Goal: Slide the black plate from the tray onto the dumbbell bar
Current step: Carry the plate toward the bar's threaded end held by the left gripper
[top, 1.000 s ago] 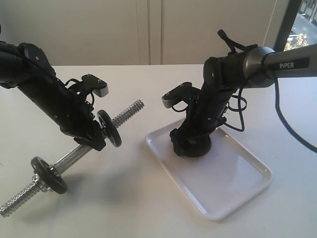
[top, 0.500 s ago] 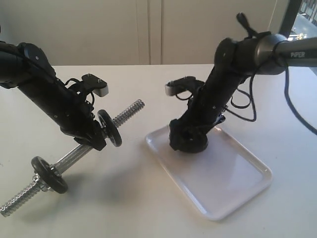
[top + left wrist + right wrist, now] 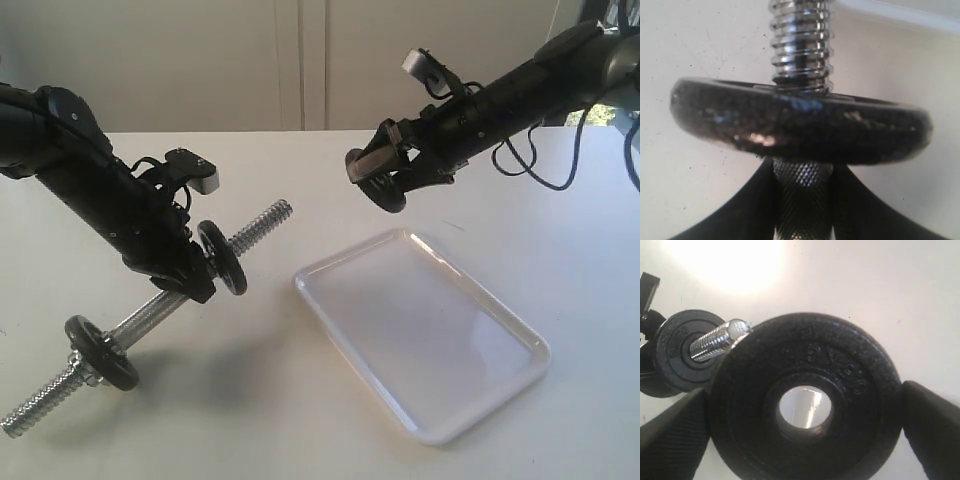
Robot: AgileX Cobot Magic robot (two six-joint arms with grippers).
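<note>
Fingers of my left gripper (image 3: 187, 288) clamp the dumbbell bar (image 3: 145, 317) mid-shaft, free threaded end aimed far-right; my right gripper (image 3: 383, 180), nearer that end, pinches the black plate (image 3: 850, 375) by its rim, aloft beyond the tray (image 3: 350, 255).

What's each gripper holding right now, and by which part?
Right gripper: black plate, pinched across its rim. Left gripper: dumbbell bar, clamped on the knurled middle.

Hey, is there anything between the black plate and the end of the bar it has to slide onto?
Nothing visible. The right gripper holds the black plate in open air, apart from the bar's bare threaded end; another disc sits farther down.
</note>
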